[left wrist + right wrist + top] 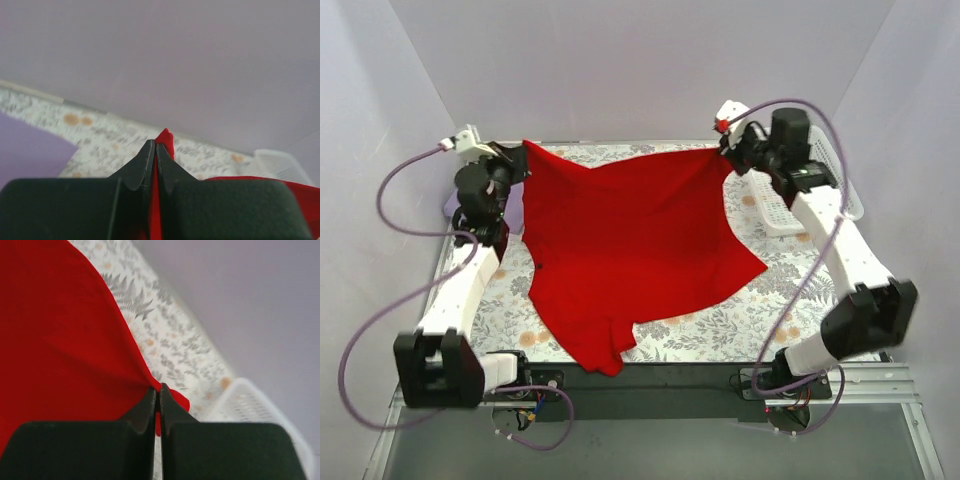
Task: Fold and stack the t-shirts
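Note:
The red t-shirt (pixel 620 240) hangs stretched between both arms over the floral table, its lower part draping to the near edge. My left gripper (pixel 522 150) is shut on its far left corner; in the left wrist view red cloth (pixel 165 140) pokes out past the gripper (pixel 154 145). My right gripper (pixel 723 148) is shut on the far right corner, and the right wrist view shows the red shirt (pixel 60 340) pinched at the gripper (pixel 158 389). The lilac t-shirt (pixel 455 207) lies behind the left arm, mostly hidden; it also shows as a lilac patch (pixel 25 150).
A white lattice basket (pixel 790 205) stands at the far right under the right arm, seen too as a white basket (pixel 250 410) in the right wrist view. The floral tablecloth (pixel 760 310) covers the table. Pale walls close in on three sides.

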`<action>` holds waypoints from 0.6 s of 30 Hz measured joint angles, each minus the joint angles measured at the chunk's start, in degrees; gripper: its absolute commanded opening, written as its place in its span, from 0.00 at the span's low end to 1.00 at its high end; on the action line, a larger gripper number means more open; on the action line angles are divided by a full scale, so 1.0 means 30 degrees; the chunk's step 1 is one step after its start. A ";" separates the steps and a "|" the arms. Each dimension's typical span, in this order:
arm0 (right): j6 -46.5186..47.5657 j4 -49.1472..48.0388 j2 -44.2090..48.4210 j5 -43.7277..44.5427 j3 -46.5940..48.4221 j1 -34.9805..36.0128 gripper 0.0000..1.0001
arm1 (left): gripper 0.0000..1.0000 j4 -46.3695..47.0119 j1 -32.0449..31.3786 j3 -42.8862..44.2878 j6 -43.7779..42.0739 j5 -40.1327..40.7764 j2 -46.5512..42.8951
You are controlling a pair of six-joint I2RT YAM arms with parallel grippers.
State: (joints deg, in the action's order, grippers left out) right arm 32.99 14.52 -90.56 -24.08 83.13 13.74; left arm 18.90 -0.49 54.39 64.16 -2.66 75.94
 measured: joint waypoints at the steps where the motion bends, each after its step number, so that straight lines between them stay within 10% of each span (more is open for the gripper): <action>1: 0.0262 0.0466 0.1326 -0.0015 0.0204 0.0022 0.01 | 0.00 -0.0029 0.0007 -0.0160 0.0357 -0.0138 -0.1545; 10: 0.1734 0.3978 0.7934 0.1450 0.7235 0.0066 0.01 | 0.00 -0.0051 0.0007 0.0685 0.3548 -0.1443 -1.2633; 18: 0.1523 0.4116 1.0739 0.2492 1.1832 -0.0255 0.01 | 0.00 -0.1552 0.0007 0.6411 0.4488 -0.2718 -1.4018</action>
State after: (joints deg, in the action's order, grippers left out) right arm 37.56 26.87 -58.35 -16.60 118.63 12.97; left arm 14.24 -0.47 73.63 77.62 -10.81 33.89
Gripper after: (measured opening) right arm 0.028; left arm 0.009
